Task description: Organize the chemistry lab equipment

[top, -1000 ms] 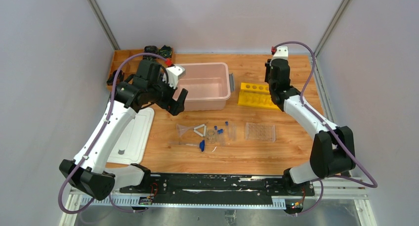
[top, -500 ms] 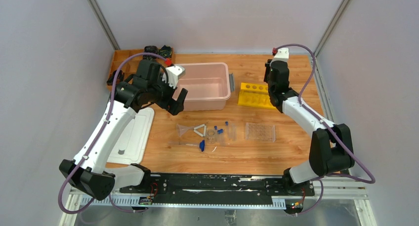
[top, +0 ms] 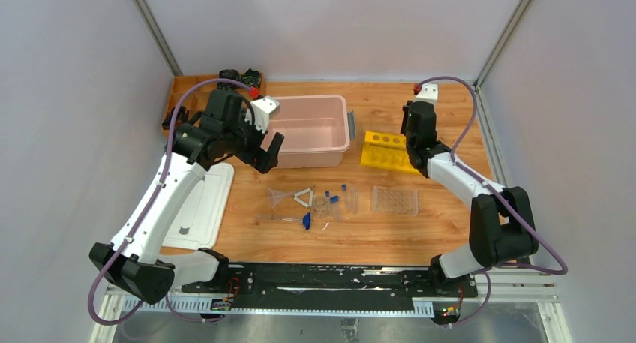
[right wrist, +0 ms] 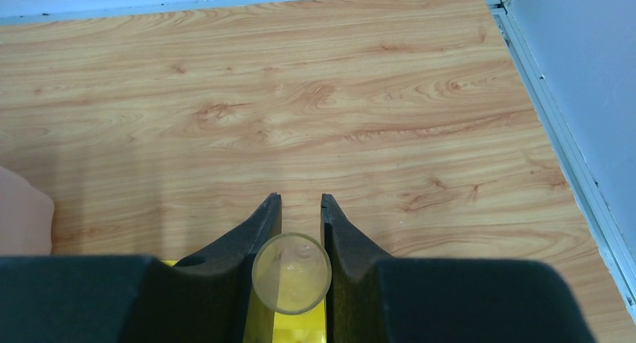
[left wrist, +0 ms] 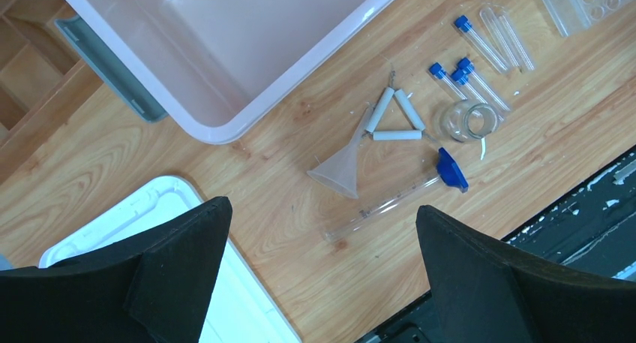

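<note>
Pinching a clear tube (right wrist: 291, 275) between its fingers (right wrist: 264, 221), right hand (right wrist: 300, 199) hangs above yellow rack (top: 382, 152).

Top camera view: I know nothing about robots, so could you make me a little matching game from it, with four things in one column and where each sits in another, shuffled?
Things:
1. pink tub
2. yellow rack
3. white triangle
4. white lid

Places:
A. between the clear funnel and the small clear dish
B. at the left edge of the table
C. directly under the right end effector, which grips a clear tube
D. far middle of the table, empty inside

Pairs: 1-D, 2-C, 3-A, 4-B
</note>
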`<state>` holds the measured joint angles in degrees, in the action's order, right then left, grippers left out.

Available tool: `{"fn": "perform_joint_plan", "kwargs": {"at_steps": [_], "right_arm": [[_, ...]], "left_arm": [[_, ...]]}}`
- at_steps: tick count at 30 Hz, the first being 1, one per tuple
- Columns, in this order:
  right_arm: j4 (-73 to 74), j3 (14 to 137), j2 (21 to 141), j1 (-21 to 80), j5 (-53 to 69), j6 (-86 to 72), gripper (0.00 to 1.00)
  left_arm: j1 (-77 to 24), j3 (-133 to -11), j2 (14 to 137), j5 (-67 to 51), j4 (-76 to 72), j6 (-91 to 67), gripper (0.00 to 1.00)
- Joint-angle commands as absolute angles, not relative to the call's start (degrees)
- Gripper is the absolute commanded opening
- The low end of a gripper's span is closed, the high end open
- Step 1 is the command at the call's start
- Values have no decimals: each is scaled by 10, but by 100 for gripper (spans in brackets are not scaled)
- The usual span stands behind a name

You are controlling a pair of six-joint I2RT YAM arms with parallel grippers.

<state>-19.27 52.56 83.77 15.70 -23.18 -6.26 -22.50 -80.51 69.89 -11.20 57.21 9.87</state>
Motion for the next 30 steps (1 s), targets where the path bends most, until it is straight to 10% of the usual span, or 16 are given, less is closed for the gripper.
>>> {"fn": "perform_joint_plan", "kwargs": {"at_steps": [1, 30], "right_arm": [[-207, 524, 810, 150, -254, -67, 0], [-160, 450, 725, 161, -219, -125, 0]], "left_arm": [[-223, -822, 697, -103, 574, 105, 100], [-223, -817, 692, -99, 573, 102, 100]]}}
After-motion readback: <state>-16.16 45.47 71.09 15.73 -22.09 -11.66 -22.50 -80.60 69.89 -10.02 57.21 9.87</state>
